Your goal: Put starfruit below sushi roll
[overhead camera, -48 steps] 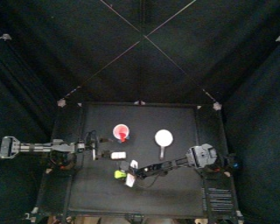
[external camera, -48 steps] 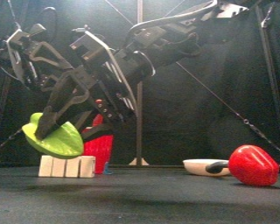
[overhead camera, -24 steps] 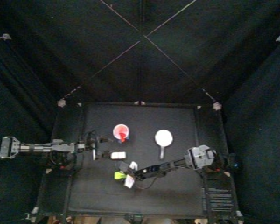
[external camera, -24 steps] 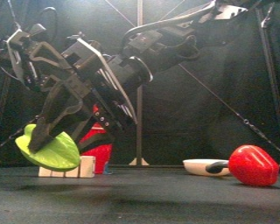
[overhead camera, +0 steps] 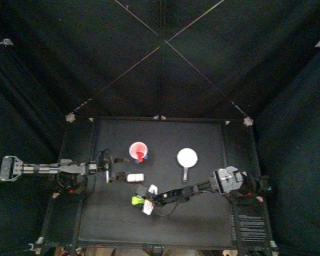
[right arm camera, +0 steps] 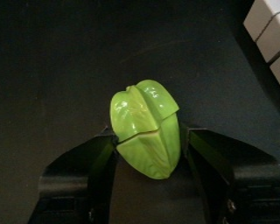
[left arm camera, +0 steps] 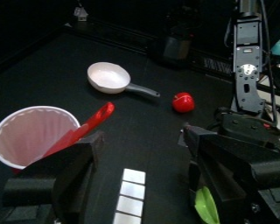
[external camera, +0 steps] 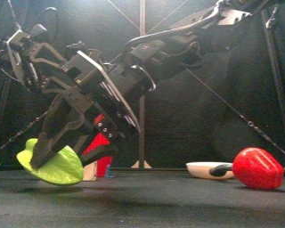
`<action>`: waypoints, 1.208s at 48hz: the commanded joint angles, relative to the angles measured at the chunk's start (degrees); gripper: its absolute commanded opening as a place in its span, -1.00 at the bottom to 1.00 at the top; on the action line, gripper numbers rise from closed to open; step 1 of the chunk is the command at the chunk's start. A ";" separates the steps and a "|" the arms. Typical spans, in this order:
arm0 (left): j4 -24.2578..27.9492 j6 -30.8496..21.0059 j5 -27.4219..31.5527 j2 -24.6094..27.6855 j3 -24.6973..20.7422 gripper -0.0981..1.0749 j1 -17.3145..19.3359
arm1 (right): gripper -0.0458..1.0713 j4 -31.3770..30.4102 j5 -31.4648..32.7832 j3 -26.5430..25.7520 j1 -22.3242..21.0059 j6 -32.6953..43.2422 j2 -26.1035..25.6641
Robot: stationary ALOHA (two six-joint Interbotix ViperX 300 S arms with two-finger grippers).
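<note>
The right gripper point(right arm camera: 149, 188) clasps the starfruit point(right arm camera: 146, 127) just above the table, near the sushi roll point(left arm camera: 130, 194) (placing step, I'd say); next, let go. Left gripper point(left arm camera: 143, 179) gapes empty.

Two black arms of jointed segments, matte, blocky housings at the joints. On the right arm point(external camera: 169, 40), thick dark links with glossy highlights and angular brackets, thin black cables looped behind the fingers. Right fingers point(right arm camera: 241, 171): broad, flat, black, rounded at the tips, with a ribbed edge further back. Left fingers point(left arm camera: 78, 179): same black, chunky and squared. On the left arm point(overhead camera: 36, 168), a pale grey patch far back from the fingers.
</note>
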 commanded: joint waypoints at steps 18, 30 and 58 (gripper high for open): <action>0.00 0.09 -0.18 0.09 -0.62 0.94 0.18 | 0.78 -0.26 -0.09 -1.67 -0.09 0.00 -1.58; 0.00 0.09 -0.18 0.18 -0.62 0.94 0.09 | 0.78 -0.53 0.88 -1.49 0.26 -0.09 -3.43; -0.09 0.09 -0.26 0.09 -0.53 0.94 0.09 | 0.78 -2.37 4.39 -0.44 0.97 -0.09 -7.47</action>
